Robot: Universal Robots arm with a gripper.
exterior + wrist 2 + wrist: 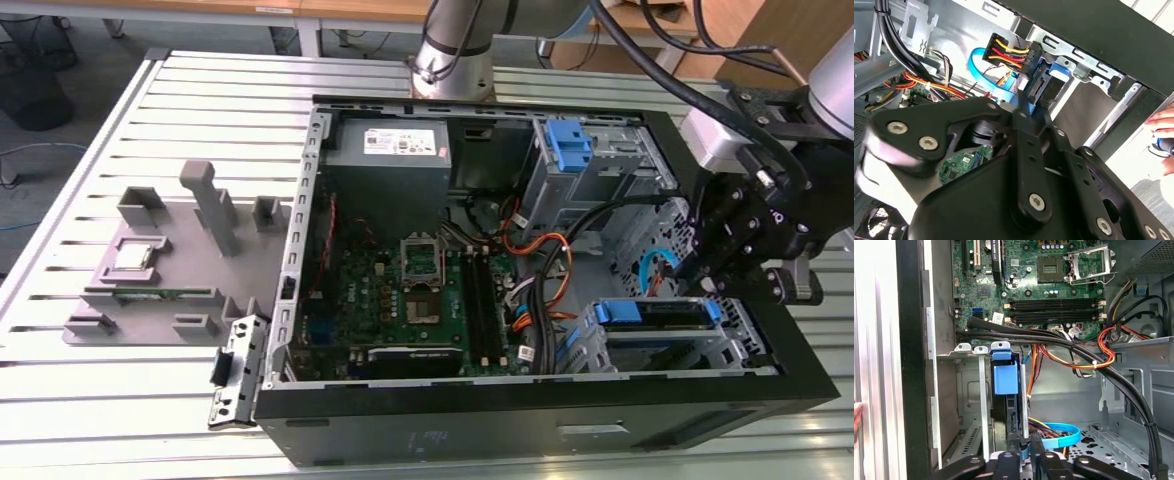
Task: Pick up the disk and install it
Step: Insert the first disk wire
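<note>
The open black tower computer case [534,410] lies on its side on a slatted aluminium table [107,400], and serves as the landmark here. The black linkage gripper [747,262] hangs over the case's drive-cage corner, on the exterior view's right. In the first wrist view the gripper [1024,452] has its two fingertips drawn close together at the rear edge of the disk [1006,407], a flat drive carried on blue plastic side rails with a blue pull tab, standing edge-on in a slot of the grey sheet-metal drive cage [971,390] against the case's front wall. Whether the pads actually pinch the disk's edge or merely rest against it cannot be told. In the exterior view the disk [654,313] sits in that cage, apparently seated or nearly so. A blue flat data cable [1061,435] and a multicoloured power-plug bundle [1006,52] lie just beside the fingertips, and a thick black cable bundle [1064,347] crosses the case interior near the cage. Judged risks: a finger could snag the blue cable or plug; a skewed push could jam the rails; a person's hand [1164,132] outside the case's edge is close to the arm.
</note>
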